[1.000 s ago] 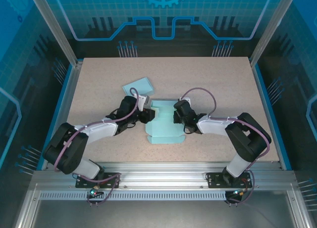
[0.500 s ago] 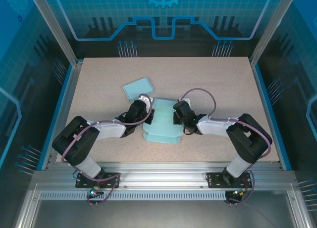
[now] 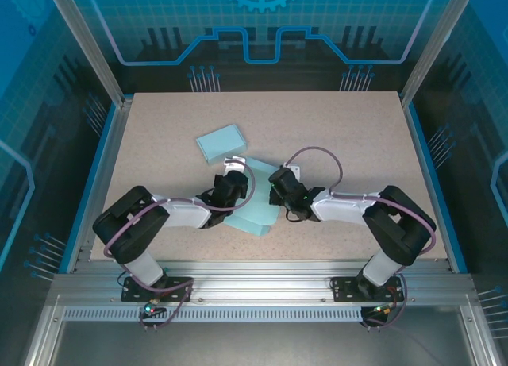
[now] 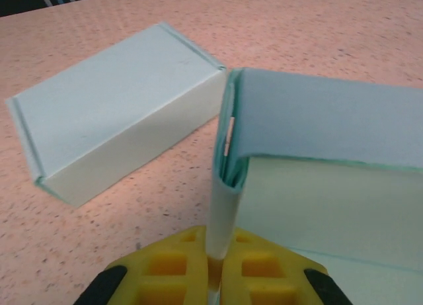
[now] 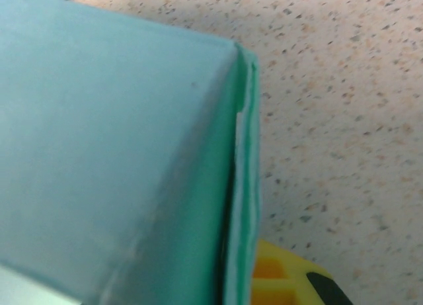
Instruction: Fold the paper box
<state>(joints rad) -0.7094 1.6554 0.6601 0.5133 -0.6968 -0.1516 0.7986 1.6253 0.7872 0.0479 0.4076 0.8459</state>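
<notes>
- The paper box [image 3: 252, 221] lies on the desk [image 3: 341, 136], near the front edge and between the two arms.
- From above, the two arms cover much of the paper box. Its lower part and its middle, up to the top edge, show.
- The left pincer [image 3: 236, 194] is at the left side of the paper box. In the left wrist view the pincer [image 4: 218, 252] is clenched on a thin flap that stands up. The yellow fingers [image 4: 175, 265] are cut off at the bottom of the picture.
- In that view a big panel [image 4: 324, 116] bends over the flap. The inside of the fold is dark and hard to see.
- The right pincer [image 3: 275, 193] is at the right side of the paper box. It is clenched.
- In the right wrist view the paper [image 5: 112, 139] is very close and blurry. Its edge runs down into the pincer, so the pincer looks to be gripping it. Just a corner of one yellow finger [image 5: 281, 282] shows, and the spot where it grips is cut off.
- A second box [image 3: 219, 143], all closed up, sits farther back on the left, apart from the paper box. In the left wrist view [image 4: 112, 139] it lies just beside the held flap.
</notes>
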